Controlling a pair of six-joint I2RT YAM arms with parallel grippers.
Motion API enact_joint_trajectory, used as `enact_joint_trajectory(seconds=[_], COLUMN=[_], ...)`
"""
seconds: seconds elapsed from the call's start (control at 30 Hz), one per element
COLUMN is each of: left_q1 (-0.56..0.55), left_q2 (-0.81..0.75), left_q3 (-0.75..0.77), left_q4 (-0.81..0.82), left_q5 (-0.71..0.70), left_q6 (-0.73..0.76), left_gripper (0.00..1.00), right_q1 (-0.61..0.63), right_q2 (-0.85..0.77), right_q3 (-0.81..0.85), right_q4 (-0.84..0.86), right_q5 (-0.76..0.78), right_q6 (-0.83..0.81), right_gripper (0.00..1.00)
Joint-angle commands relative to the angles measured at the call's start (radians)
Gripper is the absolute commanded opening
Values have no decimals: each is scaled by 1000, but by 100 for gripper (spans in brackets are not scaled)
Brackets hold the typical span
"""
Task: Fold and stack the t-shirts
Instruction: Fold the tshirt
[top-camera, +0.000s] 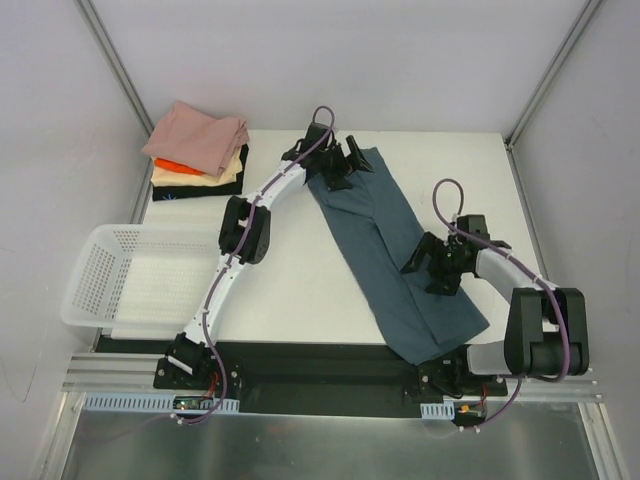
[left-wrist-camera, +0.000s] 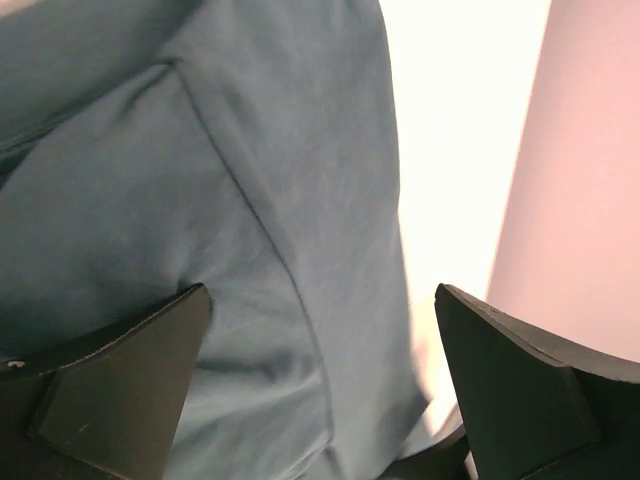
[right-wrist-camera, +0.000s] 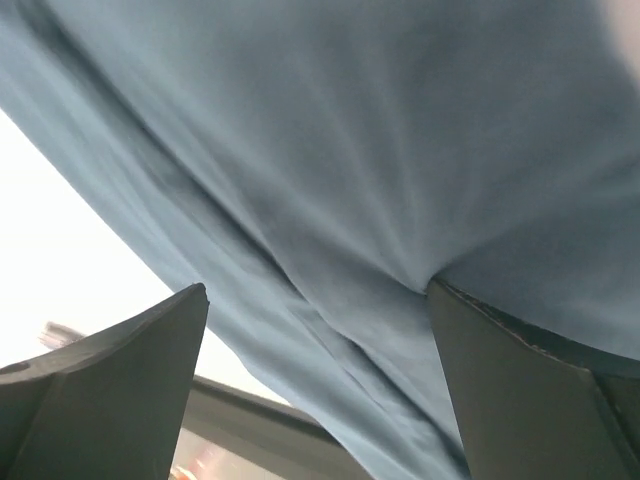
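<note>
Step in hand, as judged: crosswise fold of plain slate-blue cloth t-shirt (top-camera: 390, 250). Shirt lies on white table (top-camera: 290, 290) as long narrow strip, running diagonally from far centre to near right edge. Cloth mostly flat with soft creases; seam shows in left wrist view.

Left gripper (top-camera: 342, 168) over far end, jaws spread wide, nothing pinched. Right gripper (top-camera: 428, 268) over strip toward near end, also spread; one fingertip (right-wrist-camera: 520, 380) touches cloth, wrinkles fanning from it.

Next move likely calls for pinching an end, laying it over other end, then carrying shirt to folded pile (top-camera: 200, 155) at far left corner.

Top view high, looking down on table (top-camera: 300, 290); both wrist views close over same slate-blue t-shirt (top-camera: 385, 240).
</note>
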Motion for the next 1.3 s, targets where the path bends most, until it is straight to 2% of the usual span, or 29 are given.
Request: enact_joint_trajectory(seconds=[0.0,0.07,0.17,0.27,0.43,0.57,0.67,0.83,0.93,1.03,1.07,1.13,1.17,1.23,1.27], left_q1=[14,16,25,42,94,103,96,103,103,103,103,103,103,103,102], left_q2=[61,53,48,70,55,16,-34,-175,-313,-496,-592,-693,-790,-878,-952], left_q3=[-16,-16,-16,-15,-36,-36,-28,-48,-145,-341,-460,-588,-713,-833,-946], left_q4=[85,111,177,269,267,277,294,294,294,292,295,295,295,294,292], left_q5=[-51,-88,-119,-53,-30,-1,28,44,85,91,78,58,29,-17,-63], left_q6=[-147,-157,-157,-124,-116,-101,-73,-1,36,71,79,93,99,107,105], left_gripper=[99,99,99,99,99,99,99,99,99,99,99,99,99,99,99], right_q1=[163,302,439,527,552,550,549,549,547,549,546,540,536,526,521], right_q2=[-1,2,2,-47,-101,-118,-55,54,120,229,287,338,388,443,456], right_q3=[-102,-108,-47,46,165,266,363,510,589,671,711,748,783,800,808], right_q4=[-113,-81,-74,-134,-258,-304,-303,-303,-315,-353,-360,-352,-355,-349,-346], right_q5=[-73,-128,-148,-106,51,300,353,344,379,430,465,490,497,487,484], right_q6=[6,25,37,10,-34,-38,-43,-69,-86,-99,-106,-116,-116,-118,-115], right_gripper=[96,96,96,96,96,96,96,96,96,96,96,96,96,96,96])
